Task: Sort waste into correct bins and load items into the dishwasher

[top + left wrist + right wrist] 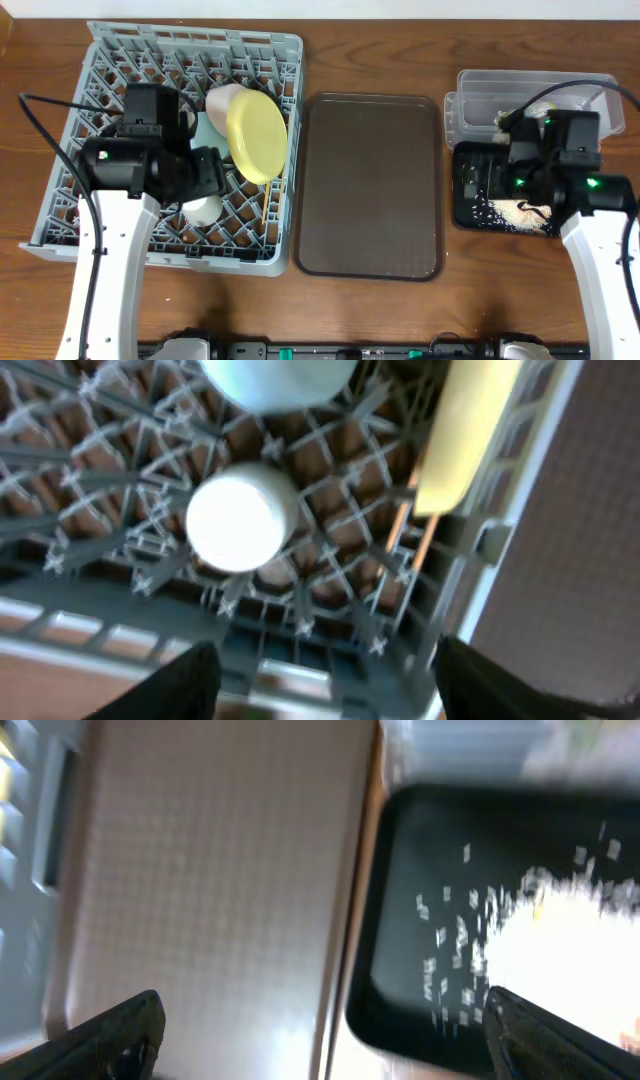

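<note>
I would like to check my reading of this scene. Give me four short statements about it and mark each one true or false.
1. The white cup sits inside the dish rack. True.
2. The yellow plate lies flat in the rack. False: it stands on edge, leaning.
3. The rice scraps lie in the black tray. True.
4. The left gripper is shut on the cup. False: it is open and holds nothing.

We see the grey dish rack (120, 50) holding the yellow plate (257, 137) on edge, a white cup (205, 208) and, seemingly, a bowl (222, 100); white rice scraps (515, 212) lie in the black tray (468, 187) beside the clear tub (480, 88).
</note>
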Tool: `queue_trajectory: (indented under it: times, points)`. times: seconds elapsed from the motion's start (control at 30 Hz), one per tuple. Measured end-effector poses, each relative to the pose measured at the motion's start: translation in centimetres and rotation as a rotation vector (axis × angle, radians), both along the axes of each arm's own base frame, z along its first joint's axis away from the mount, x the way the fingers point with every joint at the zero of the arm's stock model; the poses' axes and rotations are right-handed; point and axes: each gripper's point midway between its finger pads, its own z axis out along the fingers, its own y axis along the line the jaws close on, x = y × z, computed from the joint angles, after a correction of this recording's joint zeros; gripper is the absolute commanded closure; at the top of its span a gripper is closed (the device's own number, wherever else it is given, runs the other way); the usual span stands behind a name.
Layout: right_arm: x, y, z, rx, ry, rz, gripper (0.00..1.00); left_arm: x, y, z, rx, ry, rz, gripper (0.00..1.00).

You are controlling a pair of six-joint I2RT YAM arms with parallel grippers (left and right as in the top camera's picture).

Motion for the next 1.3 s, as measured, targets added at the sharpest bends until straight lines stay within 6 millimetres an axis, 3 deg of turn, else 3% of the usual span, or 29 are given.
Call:
queue_trajectory:
  times: [0.17,0.4,0.43,0.5,0.63,0.83,0.97,1.3]
  points:
    - [-1.2,-0.6,-0.5,-0.033,0.052,-0.025,0.01,-0.9,0.4,1.1,0.027,-0.052,-0.008,0.3]
    - [-2.8,-1.4,2.1,-0.08,-0.153,-0.06,0.01,-4.5,0.1,5.1,0.065,-0.434,-0.095,0.24]
    - [-3.5,-1.4,2.5,-0.086,-0.199,-0.064,0.01,-5.4,0.1,5.3,0.07,-0.481,-0.097,0.15]
    - [-5.0,-1.4,3.7,-0.089,-0.288,-0.071,0.01,-7.4,0.4,5.4,0.08,-0.58,-0.096,0.14]
    - [-7.2,-1.3,5.4,-0.098,-0.43,-0.081,0.01,-9.1,0.6,4.8,0.091,-0.676,-0.093,0.13]
    - [-8.3,-1.3,6.8,-0.101,-0.507,-0.085,0.01,-9.9,0.8,4.9,0.097,-0.717,-0.087,0.11]
    - [-8.4,-1.3,6.7,-0.101,-0.504,-0.086,0.01,-10.1,0.8,4.7,0.097,-0.708,-0.087,0.07]
    - [-8.4,-1.3,6.5,-0.102,-0.5,-0.086,0.01,-10.1,0.8,4.7,0.1,-0.708,-0.09,0.06]
